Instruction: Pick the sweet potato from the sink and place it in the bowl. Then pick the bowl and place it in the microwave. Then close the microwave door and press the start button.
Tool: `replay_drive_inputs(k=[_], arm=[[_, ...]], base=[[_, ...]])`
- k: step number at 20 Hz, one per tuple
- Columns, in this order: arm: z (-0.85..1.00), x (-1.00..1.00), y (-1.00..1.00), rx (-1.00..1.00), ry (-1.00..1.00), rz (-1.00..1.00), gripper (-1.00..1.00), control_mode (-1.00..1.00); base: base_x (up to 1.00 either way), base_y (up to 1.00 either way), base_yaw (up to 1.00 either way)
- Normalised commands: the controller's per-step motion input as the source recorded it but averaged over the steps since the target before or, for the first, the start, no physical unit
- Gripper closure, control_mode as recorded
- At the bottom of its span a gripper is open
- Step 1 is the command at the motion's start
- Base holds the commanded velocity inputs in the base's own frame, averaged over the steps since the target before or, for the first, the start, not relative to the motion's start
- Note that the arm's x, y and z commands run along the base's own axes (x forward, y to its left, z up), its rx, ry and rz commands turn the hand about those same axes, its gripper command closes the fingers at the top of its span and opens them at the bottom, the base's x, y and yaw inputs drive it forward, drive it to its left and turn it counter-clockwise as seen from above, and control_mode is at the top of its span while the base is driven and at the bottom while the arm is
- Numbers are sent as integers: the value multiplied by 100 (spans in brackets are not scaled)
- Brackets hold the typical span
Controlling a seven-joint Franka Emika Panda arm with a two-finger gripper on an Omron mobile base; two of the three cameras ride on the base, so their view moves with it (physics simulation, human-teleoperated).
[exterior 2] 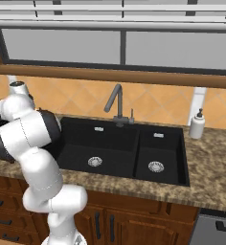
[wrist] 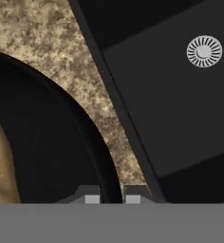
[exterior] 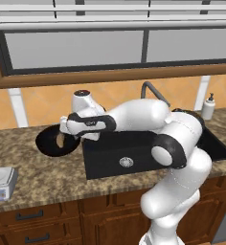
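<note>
The glossy black bowl (exterior: 48,142) stands on the granite counter just left of the sink (exterior: 134,155). The tan sweet potato (exterior: 61,140) lies inside it, and its end shows at the left edge of the hand view (wrist: 0,166). My gripper (exterior: 73,138) reaches down at the bowl's right rim. In the hand view the bowl's rim (wrist: 92,142) runs down between the two fingertips, and the gripper (wrist: 112,198) is shut on it. The sink basin (wrist: 180,118) with its silver drain (wrist: 204,51) lies beside the bowl.
A dark faucet (exterior 2: 116,103) rises behind the double sink (exterior 2: 100,143). A white soap dispenser (exterior 2: 197,124) stands at the back right. A small grey-white scale (exterior: 1,183) sits at the counter's front left. Wooden drawers run below the counter.
</note>
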Motion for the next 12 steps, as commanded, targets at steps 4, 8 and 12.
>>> replay_drive_inputs(k=[4, 8, 12], arm=[[49, -22, -48, 0, 0, -66, 100, -100], [56, -25, -64, 0, 0, -59, 100, -100], [66, -46, -68, 0, 0, -53, 100, -100]], base=[[0, 0, 0], [0, 0, 0], [0, 0, 0]])
